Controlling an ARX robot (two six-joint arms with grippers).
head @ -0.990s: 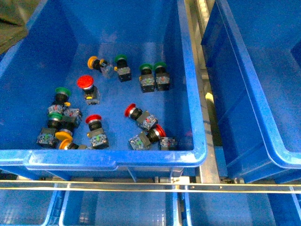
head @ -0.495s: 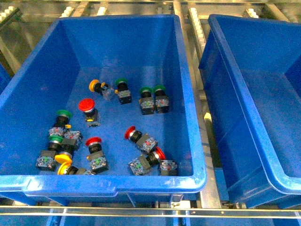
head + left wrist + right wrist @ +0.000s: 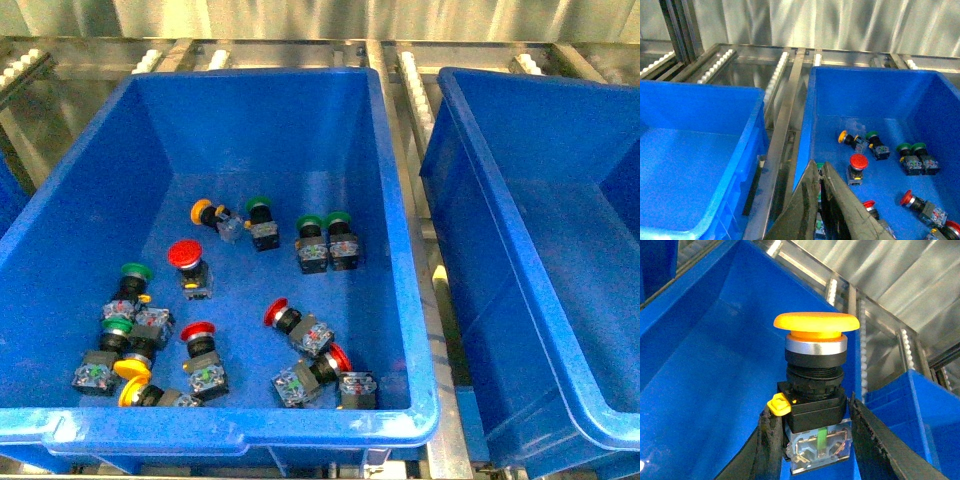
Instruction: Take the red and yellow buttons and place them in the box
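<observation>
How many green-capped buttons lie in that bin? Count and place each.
5 green buttons: one at the back beside a yellow button; a pair to its right; two near the left side. A front switch's cap may be hidden.

The large glossy blue plastic bin (image 3: 396, 190) holds small push-button switches with black bodies and grey-blue contact blocks. Their caps vary: red mushroom caps (image 3: 183, 253), yellow mushroom caps (image 3: 202, 212) and green mushroom caps (image 3: 310, 222). The second deep plastic bin (image 3: 470, 300) is the same blue. The yellow-capped button (image 3: 816, 322) in the right tool (image 3: 812, 410) has a silver collar, black body, yellow side tab and a clear base with a green mark. The tool's fingers are dark. The metal roller rails (image 3: 410, 75) are grey with white rollers.
</observation>
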